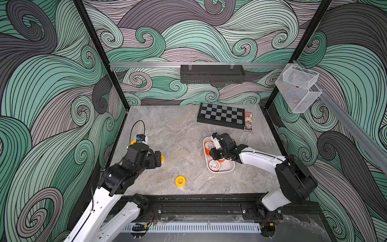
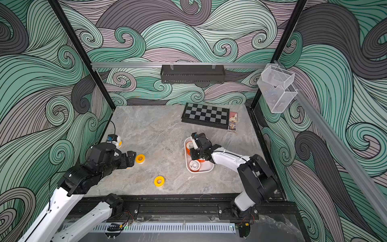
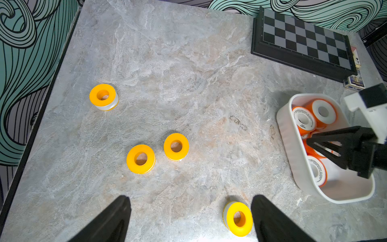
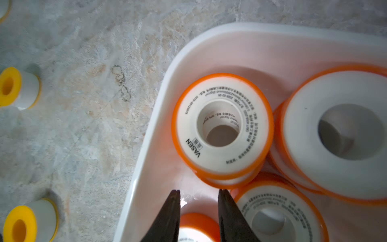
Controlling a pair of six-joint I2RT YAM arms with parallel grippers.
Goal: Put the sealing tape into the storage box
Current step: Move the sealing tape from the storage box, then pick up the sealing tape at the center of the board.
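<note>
While four yellow spools (image 3: 176, 146) sit flat beside the white box (image 3: 284, 125), holes up, orange spools (image 4: 222, 123) lie inside it. The left claw (image 3: 191, 197) is spread wide. The right claw (image 4: 199, 191) is barely parted inside the box, and I cannot tell if it pinches anything.

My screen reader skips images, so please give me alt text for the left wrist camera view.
Four yellow sealing tape spools sit on a marble table in front of the open left gripper. The white storage box holds orange-rimmed spools, with the right gripper over it; a chessboard lies beyond.
</note>
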